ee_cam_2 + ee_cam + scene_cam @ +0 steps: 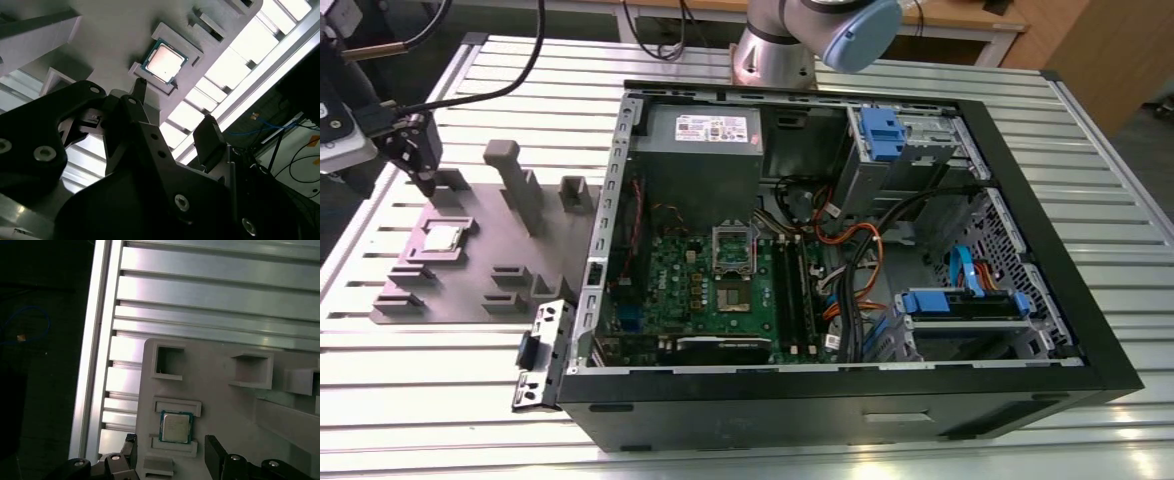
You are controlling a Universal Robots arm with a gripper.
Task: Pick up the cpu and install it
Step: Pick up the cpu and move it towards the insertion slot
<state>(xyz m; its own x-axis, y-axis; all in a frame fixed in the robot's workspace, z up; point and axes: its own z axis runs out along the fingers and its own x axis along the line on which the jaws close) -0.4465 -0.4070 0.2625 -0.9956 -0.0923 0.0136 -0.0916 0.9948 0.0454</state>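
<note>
The cpu [443, 236] is a small square chip with a dull silver top, lying flat in a recess of the grey fixture plate [480, 270] at the exterior view's left. My gripper [423, 178] hangs just above and behind it, apart from it. In both wrist views the cpu [164, 61] [175, 426] lies ahead of my gripper [175, 114] [171, 449], whose dark fingers [210, 136] stand apart with nothing between them. Inside the open computer case [1014, 180], the motherboard [707, 300] shows a raised shiny socket frame [731, 243] and the socket [735, 296] below it.
Grey slotted blocks and upright posts [518, 185] rise from the fixture plate close to the cpu. The ribbed aluminium table [440, 400] ends near the plate at the exterior view's left. Cables, drive cages with blue clips [881, 135] and a power supply [700, 130] crowd the case.
</note>
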